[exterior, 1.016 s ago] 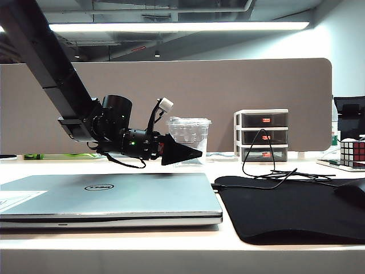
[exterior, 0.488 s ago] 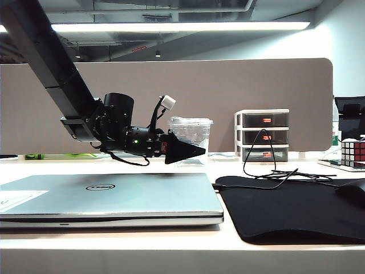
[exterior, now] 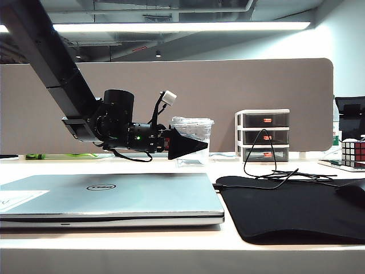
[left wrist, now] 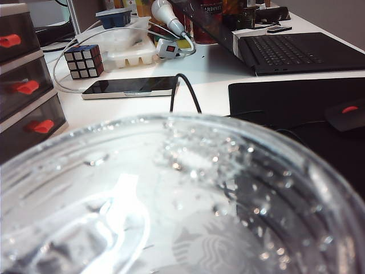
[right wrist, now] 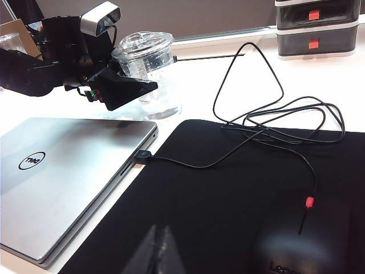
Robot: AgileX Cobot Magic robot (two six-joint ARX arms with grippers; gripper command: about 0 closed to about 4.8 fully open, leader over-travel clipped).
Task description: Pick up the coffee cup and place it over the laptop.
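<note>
Since a second ago the left gripper (exterior: 191, 144) sits a little higher and a little further right in the exterior view, its black fingers now level rather than drooping toward the table. Its tip now overlaps the middle of the coffee cup (exterior: 194, 137) instead of the cup's lower part. The cup fills the lower half of the left wrist view.
</note>
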